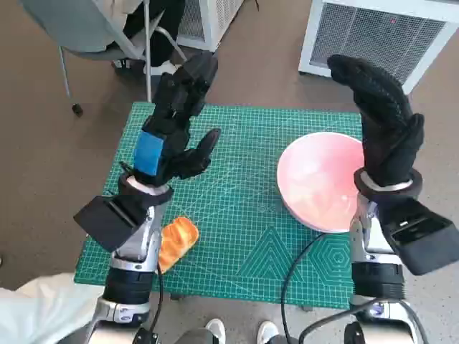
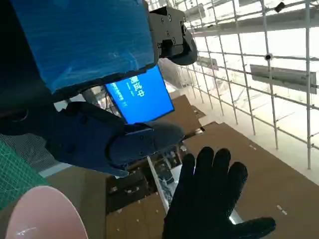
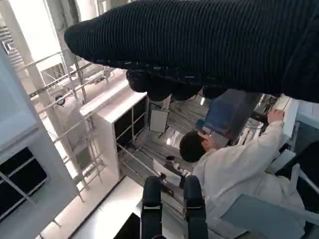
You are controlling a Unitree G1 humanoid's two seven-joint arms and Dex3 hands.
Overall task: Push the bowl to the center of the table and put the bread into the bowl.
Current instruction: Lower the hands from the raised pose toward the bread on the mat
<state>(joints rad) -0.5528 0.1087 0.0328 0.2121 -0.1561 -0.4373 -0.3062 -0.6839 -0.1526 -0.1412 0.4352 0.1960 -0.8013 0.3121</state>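
Note:
A pink bowl (image 1: 315,183) sits on the green mat (image 1: 244,236) near the table's right edge; its rim (image 2: 45,214) also shows in the left wrist view. An orange-brown bread (image 1: 176,242) lies at the mat's near left, beside my left forearm. My left hand (image 1: 172,136), blue tape on its back, is raised above the mat's left half, fingers spread and holding nothing. My gloved right hand (image 1: 384,125) is raised over the bowl's right rim, fingers extended and empty; it shows as a black glove (image 2: 214,199) in the left wrist view.
A chair (image 1: 93,36) and a person's legs stand beyond the table's far left corner. White slatted units (image 1: 380,32) stand behind the table. A person in a white sleeve (image 3: 234,169) sits nearby. Feet (image 1: 240,331) show at the table's near edge.

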